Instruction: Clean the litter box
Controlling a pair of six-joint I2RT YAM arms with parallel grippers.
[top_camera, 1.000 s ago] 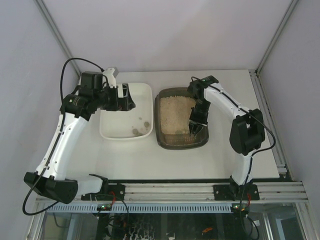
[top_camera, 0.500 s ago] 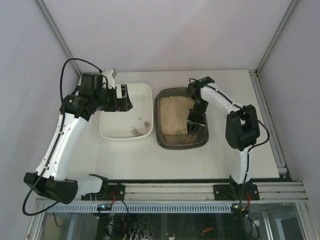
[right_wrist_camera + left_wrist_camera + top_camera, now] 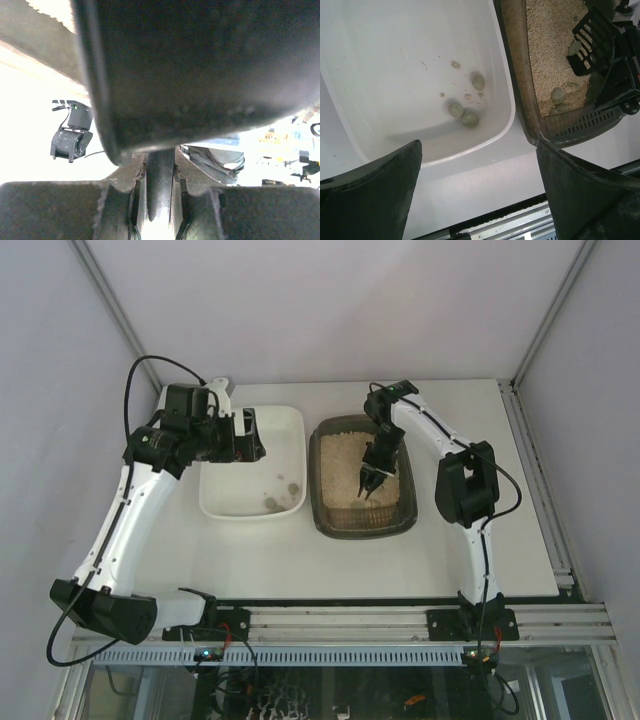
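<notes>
We see the white desk (image 3: 450,560) carrying the dark brown-grey rounded plastic litter box (image 3: 318,485), right of centre and just beside the white rectangular plastic tray (image 3: 225,502). From above the right arm partly covers its beige litter, and the left wrist view cuts off its far end. The black slotted plastic scoop (image 3: 592,42) hangs tilted over the litter. Its dark underside blocks most of the right wrist view, where the right pincer (image 3: 160,195) is clamped on its handle. The left pincer (image 3: 479,145), spread wide, hovers above the tray. Three grey-green lumps (image 3: 465,112) lie in the tray and others (image 3: 561,96) on the litter. One more (image 3: 574,48) sits at the scoop's edge; we cannot tell whether it is in the scoop.
</notes>
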